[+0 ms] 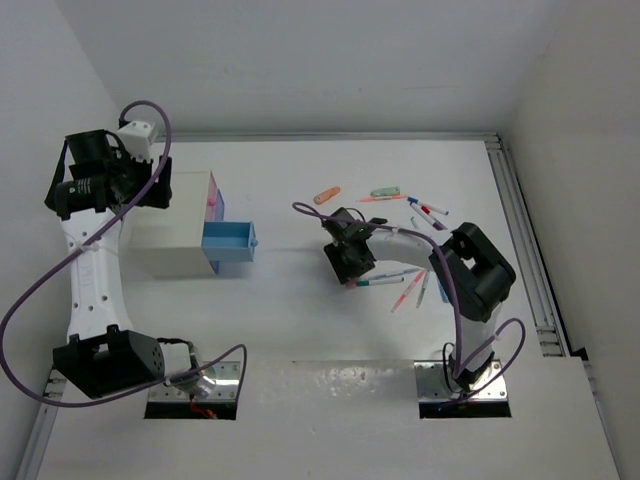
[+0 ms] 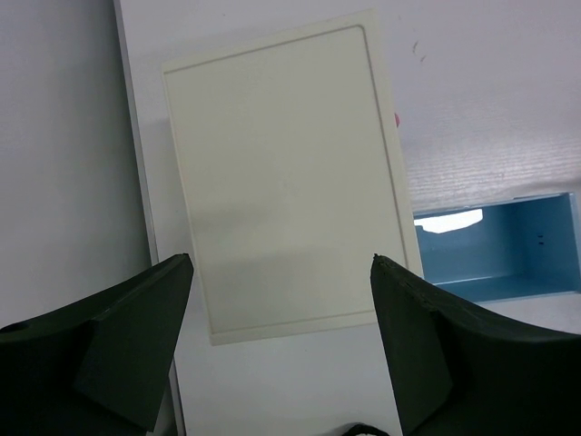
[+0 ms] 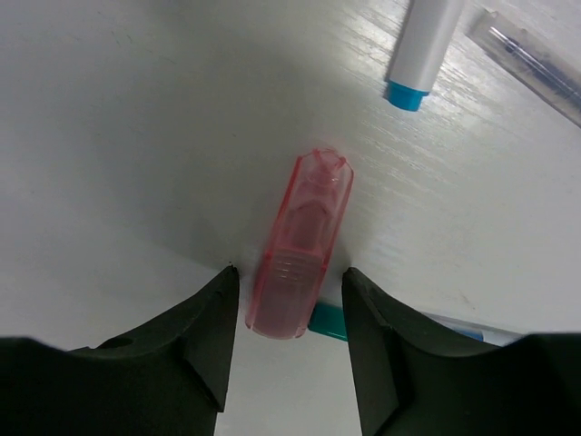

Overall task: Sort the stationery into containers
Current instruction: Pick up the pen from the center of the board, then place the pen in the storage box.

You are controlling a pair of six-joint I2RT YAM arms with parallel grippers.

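A short chunky translucent pink piece point(image 3: 300, 245) lies on the table between the fingers of my right gripper point(image 3: 289, 277). The jaws stand open, with a thin gap on each side of the piece. A teal-capped pen point(image 3: 327, 321) lies just to the right of it. More stationery lies scattered at the right: an orange piece point(image 1: 326, 196), a green piece point(image 1: 386, 192) and several pens point(image 1: 428, 210). The blue container point(image 1: 230, 243) is pulled out of the white cabinet point(image 1: 165, 235), and the pink container point(image 1: 212, 195) sits beside it. My left gripper point(image 2: 281, 261) hangs open and holds nothing above the cabinet top.
A white pen with a blue cap point(image 3: 422, 45) and a clear pen point(image 3: 536, 64) lie ahead of the right gripper. A metal rail point(image 1: 525, 240) runs along the table's right edge. Walls close in the left and far sides.
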